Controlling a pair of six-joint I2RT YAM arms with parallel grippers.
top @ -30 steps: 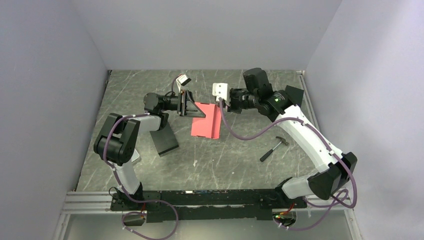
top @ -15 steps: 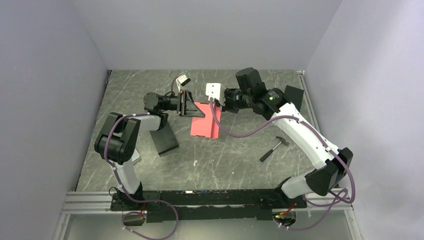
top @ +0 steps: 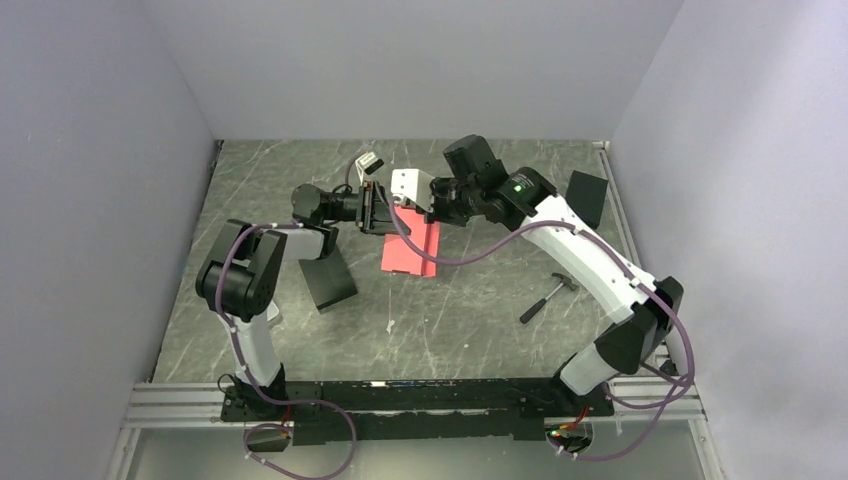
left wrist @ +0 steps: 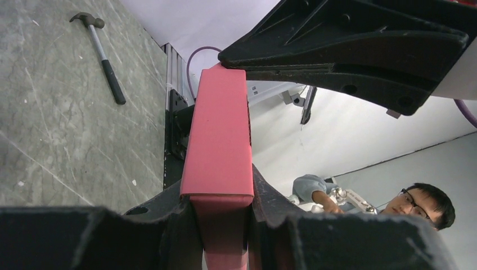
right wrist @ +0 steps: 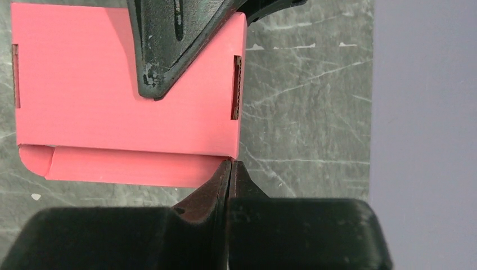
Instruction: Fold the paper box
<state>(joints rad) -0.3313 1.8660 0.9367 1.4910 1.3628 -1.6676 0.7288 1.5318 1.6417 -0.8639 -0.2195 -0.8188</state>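
In the left hand (left wrist: 220,225) — paper box (left wrist: 216,140).

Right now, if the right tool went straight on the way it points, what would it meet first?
The box: the shut right tool has its tips right at the box's near edge, though whether they touch is unclear. Just beyond lies the left tool, which grips the box.

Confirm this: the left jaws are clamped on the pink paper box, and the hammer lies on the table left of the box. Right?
No, the hammer lies on the table right of the paper box, not left; the top external view shows it. The left jaws are clamped on the box, as you said.
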